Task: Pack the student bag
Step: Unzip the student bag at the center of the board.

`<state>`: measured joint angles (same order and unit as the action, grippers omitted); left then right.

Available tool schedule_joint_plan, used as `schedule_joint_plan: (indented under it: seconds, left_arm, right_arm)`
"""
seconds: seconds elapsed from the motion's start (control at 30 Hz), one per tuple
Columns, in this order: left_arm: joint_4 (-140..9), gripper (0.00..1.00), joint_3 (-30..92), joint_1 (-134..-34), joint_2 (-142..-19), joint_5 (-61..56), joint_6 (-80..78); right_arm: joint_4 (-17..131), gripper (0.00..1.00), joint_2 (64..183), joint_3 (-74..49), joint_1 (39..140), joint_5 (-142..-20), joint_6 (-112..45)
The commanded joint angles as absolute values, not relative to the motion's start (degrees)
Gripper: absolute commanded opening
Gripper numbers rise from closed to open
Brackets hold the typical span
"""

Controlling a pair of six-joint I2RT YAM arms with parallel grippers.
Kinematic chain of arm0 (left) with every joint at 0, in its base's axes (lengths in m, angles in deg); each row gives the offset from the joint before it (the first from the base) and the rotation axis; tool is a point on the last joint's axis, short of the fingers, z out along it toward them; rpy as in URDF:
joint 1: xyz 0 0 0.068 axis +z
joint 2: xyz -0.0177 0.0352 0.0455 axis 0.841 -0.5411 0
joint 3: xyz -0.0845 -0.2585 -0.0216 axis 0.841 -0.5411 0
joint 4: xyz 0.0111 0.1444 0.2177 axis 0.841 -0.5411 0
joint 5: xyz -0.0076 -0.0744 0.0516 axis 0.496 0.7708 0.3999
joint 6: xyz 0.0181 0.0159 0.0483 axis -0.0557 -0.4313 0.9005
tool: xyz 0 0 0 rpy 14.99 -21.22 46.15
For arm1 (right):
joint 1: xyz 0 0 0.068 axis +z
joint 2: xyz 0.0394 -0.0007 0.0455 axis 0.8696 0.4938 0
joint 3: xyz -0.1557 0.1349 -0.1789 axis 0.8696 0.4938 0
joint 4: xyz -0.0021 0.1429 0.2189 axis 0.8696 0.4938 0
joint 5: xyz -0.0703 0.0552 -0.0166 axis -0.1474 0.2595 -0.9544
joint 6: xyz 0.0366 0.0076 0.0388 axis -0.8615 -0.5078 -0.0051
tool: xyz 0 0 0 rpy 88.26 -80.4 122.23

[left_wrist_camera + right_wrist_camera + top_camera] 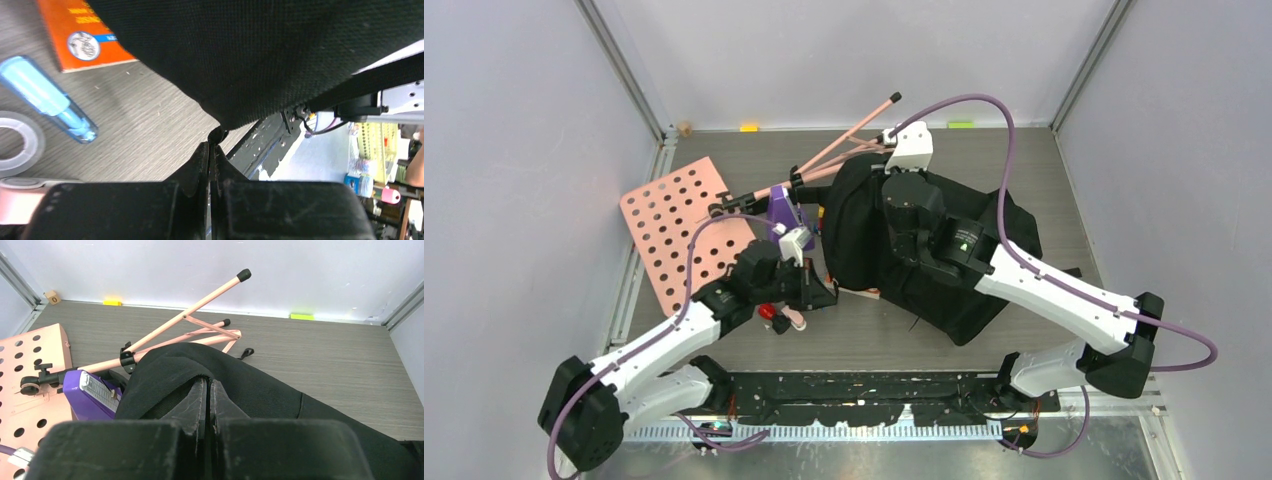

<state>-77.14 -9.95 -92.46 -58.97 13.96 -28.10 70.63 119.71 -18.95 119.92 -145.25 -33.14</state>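
**Both arms grip the bag, and the loose things are still outside it**

From above, we see the bag (859, 235) lying in the middle of the table (1064, 190). The left arm (674, 335) reaches its near-left edge, and the right arm (1044, 285) stretches over it to its far end. A pink holed board (674, 230), a pink folding stand (844, 145) and a purple case (782, 208) lie to its left and far-left. We judge the step in hand to be opening the bag.

In the left wrist view, the left jaws are pressed fully together, with a corner of the bag's black cloth caught at their tips. An orange book (82, 35), a blue pen (50, 100) and a tape roll (15, 145) lie on the table beside it.

In the right wrist view, the right jaws are likewise closed tight, nipping a raised fold of the bag. We cannot see a zip or an opening. Next, we think the two grips must draw the cloth apart to expose the opening. One arm would then have to let go to fetch a thing.
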Motion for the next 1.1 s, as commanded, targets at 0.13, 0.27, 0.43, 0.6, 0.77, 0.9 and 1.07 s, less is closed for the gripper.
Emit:
schedule_joint_plan:
  seconds: [0.13,0.27,0.43,0.6,0.77,0.9,1.07]
  left_arm:
    - [-68.60,0.00,-11.43,-101.56,-62.74,5.04,-31.72]
    - [-62.38,0.00,-14.08,-105.24,-63.80,2.24,-34.84]
    - [-57.47,0.00,-14.47,-110.58,-67.66,-1.53,-36.47]
    - [-53.50,0.00,-14.51,-112.92,-69.57,-5.50,-37.98]
    - [-58.25,0.03,-12.05,-113.05,-67.48,-9.46,-35.99]
    - [-72.65,0.38,-5.51,-112.96,-63.42,-13.24,-31.20]
    - [-92.15,0.69,6.27,-112.28,-61.17,-16.09,-23.03]
  right_arm:
    - [54.83,0.00,114.54,-19.09,119.53,-148.59,-35.23]
    - [52.20,0.00,114.26,-18.26,119.56,-149.29,-34.85]
    - [47.96,0.00,113.83,-16.77,119.57,-150.27,-33.53]
    - [44.85,0.00,113.66,-15.73,119.58,-150.55,-33.14]
    - [44.86,0.00,112.90,-14.46,119.56,-150.32,-32.43]
    - [45.57,0.00,110.35,-12.06,119.56,-146.91,-31.27]
    - [49.46,0.00,107.84,-11.18,119.58,-144.11,-30.38]
